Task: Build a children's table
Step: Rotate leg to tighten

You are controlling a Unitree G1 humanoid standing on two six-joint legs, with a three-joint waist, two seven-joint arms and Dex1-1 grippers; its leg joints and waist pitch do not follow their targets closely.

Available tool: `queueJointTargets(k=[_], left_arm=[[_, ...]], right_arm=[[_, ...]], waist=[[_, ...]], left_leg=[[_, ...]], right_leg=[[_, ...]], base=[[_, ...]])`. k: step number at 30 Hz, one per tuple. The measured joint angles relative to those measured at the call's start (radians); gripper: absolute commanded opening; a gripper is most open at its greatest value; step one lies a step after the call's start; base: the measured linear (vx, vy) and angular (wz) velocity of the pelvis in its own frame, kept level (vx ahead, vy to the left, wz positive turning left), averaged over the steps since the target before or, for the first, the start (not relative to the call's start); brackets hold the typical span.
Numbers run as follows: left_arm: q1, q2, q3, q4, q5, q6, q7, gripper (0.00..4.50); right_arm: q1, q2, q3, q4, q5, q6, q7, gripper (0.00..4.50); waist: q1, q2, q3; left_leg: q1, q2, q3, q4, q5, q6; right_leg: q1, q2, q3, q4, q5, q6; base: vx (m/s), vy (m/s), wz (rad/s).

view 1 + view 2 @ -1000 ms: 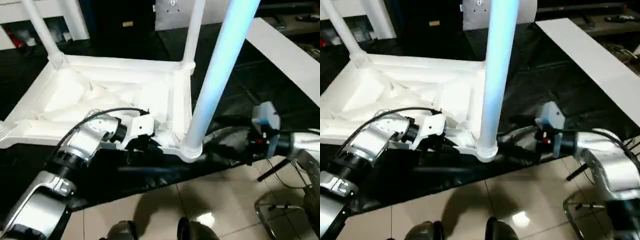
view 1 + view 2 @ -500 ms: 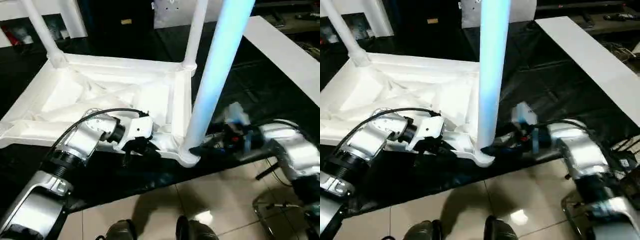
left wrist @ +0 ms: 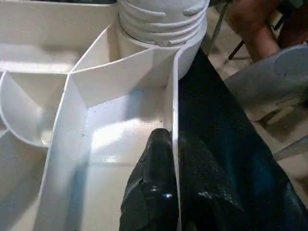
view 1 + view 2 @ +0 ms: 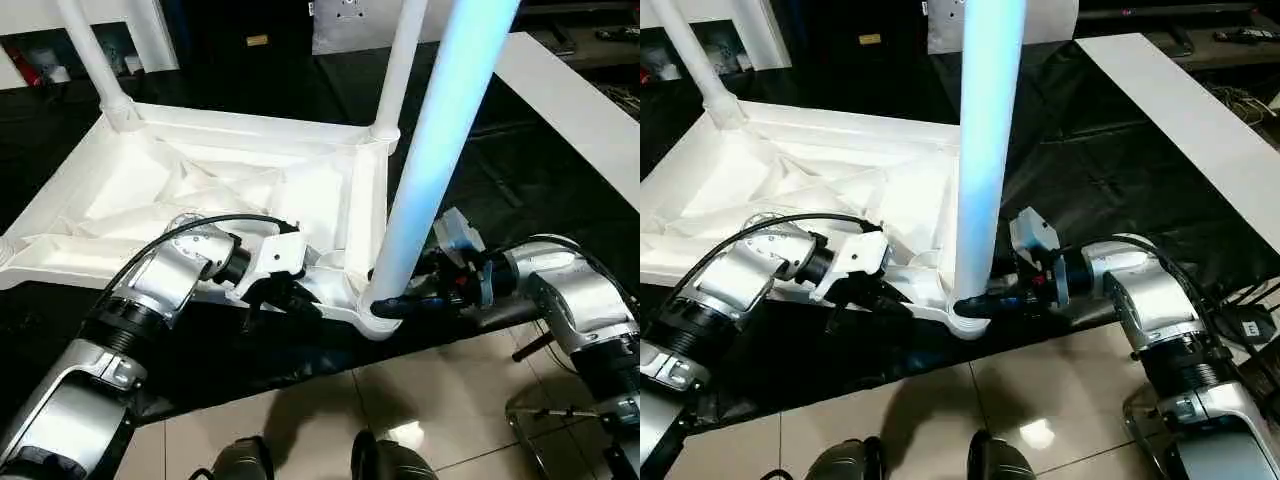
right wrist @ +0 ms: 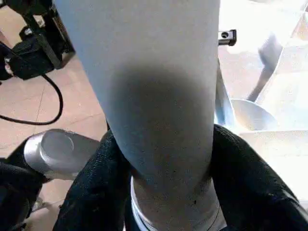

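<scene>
Children's table of white ribbed plastic (image 4: 230, 190) was seen upturned on the black-covered desk (image 4: 520, 190). Its near rim was pinched by the left pincer (image 4: 285, 292); the near-corner tubular leg (image 4: 985, 150) was clasped by the right pincer (image 4: 990, 303), probably for tightening next.

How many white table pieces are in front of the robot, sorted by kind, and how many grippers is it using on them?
White table top, lying underside up: 1
White legs standing in corner sockets: 3, near right, far right, far left
Robot grippers: 2, left gripper and right gripper
Total: 6
</scene>
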Motion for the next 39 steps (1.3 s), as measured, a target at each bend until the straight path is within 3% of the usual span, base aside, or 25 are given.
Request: queueJointTargets(k=[6, 11, 19, 22, 30, 33, 37, 39], left_arm=[[0.034, -0.009, 0.044, -0.054, 0.001, 0.127, 0.084, 0.0], [0.032, -0.122, 0.116, -0.088, 0.049, 0.315, 0.359, 0.0], [-0.004, -0.335, 0.202, -0.001, 0.057, 0.346, 0.683, 0.0], [-0.024, -0.388, 0.213, 0.035, 0.057, 0.34, 0.76, 0.0], [-0.022, -0.385, 0.202, 0.033, 0.064, 0.306, 0.755, 0.0], [-0.019, -0.338, 0.17, 0.004, 0.059, 0.302, 0.699, 0.0], [-0.02, -0.296, 0.16, 0.002, 0.064, 0.277, 0.668, 0.0], [-0.017, -0.239, 0.128, -0.007, 0.06, 0.239, 0.585, 0.0]], right_arm=[[0.051, 0.059, -0.046, -0.067, -0.005, 0.054, -0.164, 2.06], [0.06, 0.227, -0.161, -0.095, -0.085, 0.151, -0.594, 2.02], [0.018, 0.459, -0.261, -0.058, -0.209, 0.146, -1.108, 2.02], [0.008, 0.518, -0.294, -0.026, -0.231, 0.095, -1.222, 2.71], [0.078, 0.507, -0.296, -0.086, -0.216, 0.045, -1.159, 3.37], [0.137, 0.407, -0.285, -0.16, -0.148, 0.064, -0.985, 3.66], [0.158, 0.335, -0.255, -0.186, -0.115, 0.068, -0.841, 3.94], [0.17, 0.217, -0.242, -0.217, -0.066, 0.085, -0.688, 4.17]], waist=[[-0.013, 0.002, 0.003], [-0.055, 0.001, 0.004], [-0.056, 0.014, -0.005], [-0.054, 0.017, -0.007], [-0.053, 0.015, -0.006], [-0.048, 0.011, -0.004], [-0.056, 0.009, -0.002], [-0.053, 0.006, 0.0]], left_leg=[[0.003, 0.0, 0.001, -0.004, -0.001, -0.003], [0.006, -0.004, 0.002, -0.008, -0.001, -0.004], [0.007, -0.005, 0.002, -0.014, -0.001, -0.003], [0.005, -0.006, 0.002, -0.015, -0.001, -0.003], [0.003, -0.011, 0.002, -0.019, -0.002, -0.001], [0.003, -0.008, 0.002, -0.022, 0.001, 0.004], [0.0, -0.004, 0.001, -0.023, 0.001, 0.004], [0.0, -0.003, 0.001, -0.023, 0.001, 0.005]], right_leg=[[0.0, 0.0, 0.001, 0.0, -0.001, 0.001], [0.003, -0.001, 0.003, -0.002, -0.002, 0.002], [0.004, -0.001, 0.003, -0.011, -0.002, 0.003], [0.004, -0.001, 0.003, -0.017, -0.002, 0.003], [0.003, -0.005, 0.004, -0.018, -0.002, 0.003], [0.001, -0.002, 0.004, -0.018, -0.003, 0.004], [-0.001, 0.002, 0.001, -0.017, -0.003, 0.005], [-0.003, 0.003, 0.001, -0.017, -0.003, 0.005]], base=[[0.0, 0.0, 0.0], [0.0, 0.0, 0.0], [0.0, 0.0, 0.0], [0.0, 0.0, 0.0], [0.0, 0.0, 0.0], [0.0, 0.0, 0.0], [0.0, 0.0, 0.0], [0.0, 0.0, 0.0]])
